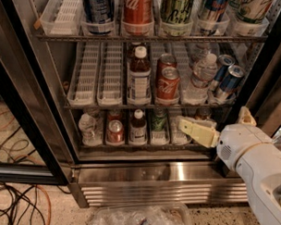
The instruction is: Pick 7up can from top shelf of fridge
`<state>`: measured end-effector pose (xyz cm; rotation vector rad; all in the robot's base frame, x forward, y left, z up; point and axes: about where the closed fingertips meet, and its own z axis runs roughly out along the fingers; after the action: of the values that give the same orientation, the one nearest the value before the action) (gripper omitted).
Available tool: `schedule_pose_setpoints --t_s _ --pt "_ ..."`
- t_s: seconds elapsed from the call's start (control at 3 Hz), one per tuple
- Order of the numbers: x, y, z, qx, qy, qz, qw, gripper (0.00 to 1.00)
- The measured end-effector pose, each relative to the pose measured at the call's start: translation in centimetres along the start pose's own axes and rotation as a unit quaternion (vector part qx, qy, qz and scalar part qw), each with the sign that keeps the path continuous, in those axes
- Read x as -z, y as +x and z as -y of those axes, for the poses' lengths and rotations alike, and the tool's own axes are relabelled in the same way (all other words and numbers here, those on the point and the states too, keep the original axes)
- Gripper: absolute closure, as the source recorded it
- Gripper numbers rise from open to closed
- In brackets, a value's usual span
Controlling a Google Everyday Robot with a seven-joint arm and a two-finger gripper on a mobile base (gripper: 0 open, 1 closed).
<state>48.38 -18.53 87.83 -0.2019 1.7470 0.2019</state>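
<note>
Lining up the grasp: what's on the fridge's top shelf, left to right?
White lane tray, dark blue can, red Coca-Cola can, dark green-and-yellow can, blue-and-red can, pale whitish 7up can with green lettering. The gripper is open, low right, at the bottom rack.

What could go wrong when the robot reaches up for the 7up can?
The gripper is open, low by the bottom rack, so rising it might knock the blue cans on the middle rack. The 7up can stands at the right end of the top shelf, close beside a blue-striped can, which could get bumped or grabbed instead.
</note>
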Motion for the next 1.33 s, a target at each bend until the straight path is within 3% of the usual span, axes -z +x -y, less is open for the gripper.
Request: schedule_pose_setpoints --t_s 0.33,0.67,1.33 --pt "0.3 -0.5 1.7 -0.015 0.033 0.022 0.9991 0.00" --pt "-1.0 -1.5 -0.1 -0.027 0.036 0.059 0.9972 0.00" --pt "-2.9 -4.0 -3.0 0.031 0.056 0.116 0.9912 0.00"
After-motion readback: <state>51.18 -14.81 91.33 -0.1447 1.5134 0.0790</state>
